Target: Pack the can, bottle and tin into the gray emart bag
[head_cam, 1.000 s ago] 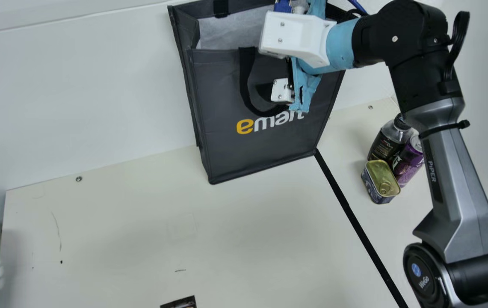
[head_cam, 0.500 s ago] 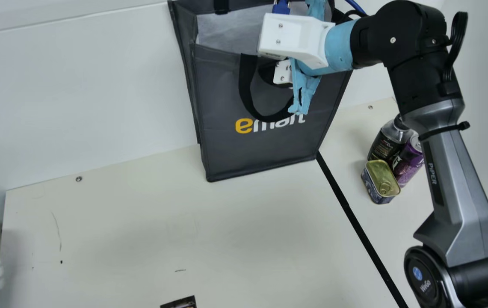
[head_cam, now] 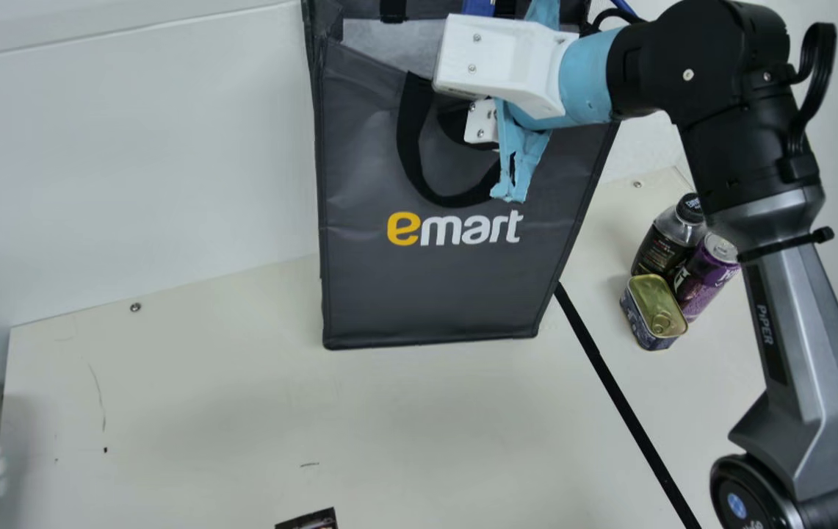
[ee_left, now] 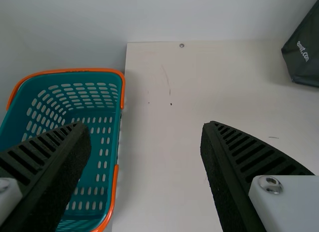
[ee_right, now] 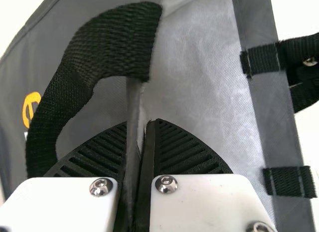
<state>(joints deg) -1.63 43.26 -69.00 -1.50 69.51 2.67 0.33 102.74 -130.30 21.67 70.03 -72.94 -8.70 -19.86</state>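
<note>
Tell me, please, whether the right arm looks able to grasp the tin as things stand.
Probably not yet: the right gripper is shut on the rim of the bag and would have to let go first. Otherwise the tin looks open from above, with the can and bottle close by.

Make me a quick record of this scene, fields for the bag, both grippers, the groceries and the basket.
bag: gray emart bag, top open
right gripper: shut on the bag's rim
left gripper: open, empty
groceries: bottle, can and tin, grouped on the table, outside the bag
basket: teal basket, orange-trimmed
</note>
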